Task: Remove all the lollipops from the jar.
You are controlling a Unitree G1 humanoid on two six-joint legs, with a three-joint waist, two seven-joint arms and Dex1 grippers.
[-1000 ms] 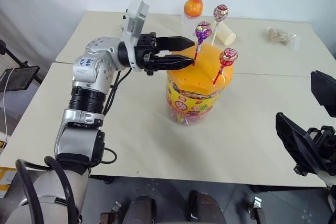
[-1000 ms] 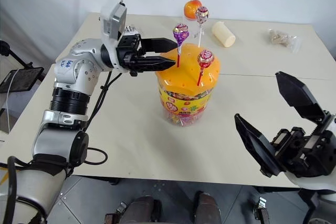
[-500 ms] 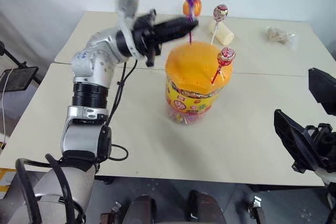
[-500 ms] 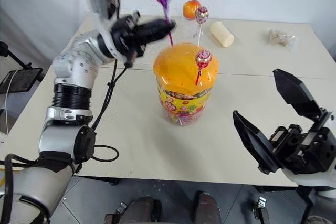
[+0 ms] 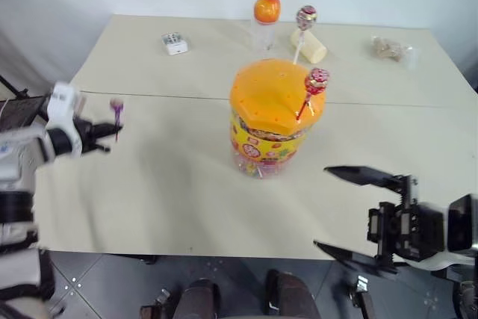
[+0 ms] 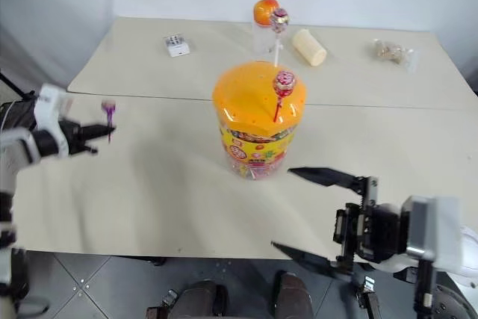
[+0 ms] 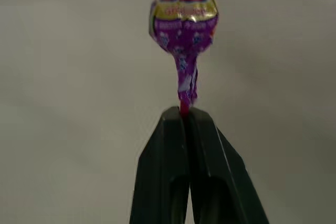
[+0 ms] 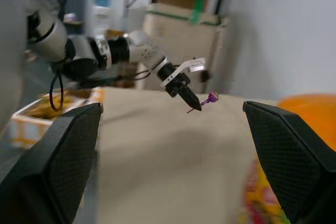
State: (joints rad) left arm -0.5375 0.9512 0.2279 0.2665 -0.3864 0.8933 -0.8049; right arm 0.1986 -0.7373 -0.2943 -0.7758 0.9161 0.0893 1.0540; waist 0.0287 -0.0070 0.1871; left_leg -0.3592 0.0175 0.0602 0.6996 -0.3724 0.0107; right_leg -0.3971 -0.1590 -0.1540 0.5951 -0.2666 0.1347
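Note:
The jar [image 5: 270,131], a clear tub with a holed orange lid [image 5: 267,96], stands mid-table. A red-pink lollipop [image 5: 317,78] is stuck in the lid's right side, and a pink-white swirl lollipop [image 5: 305,17] rises on a white stick from its back edge. My left gripper [image 5: 113,129] hangs over the table's left part, far from the jar, shut on the red stick of the purple lollipop [image 7: 184,17], which stands up above the fingertips [image 7: 176,116]. My right gripper [image 5: 345,214] is wide open, empty, near the front edge to the jar's right.
At the back of the table are a small white box [image 5: 175,42], a bottle with an orange round cap [image 5: 266,13], a cream cylinder [image 5: 310,45] and a clear bag [image 5: 390,48]. A seam [image 5: 164,98] crosses the tabletop behind the jar.
The left gripper closed on the purple lollipop's stick, lifted it out of the lid and swung it left and down. The right gripper turned and sank a little.

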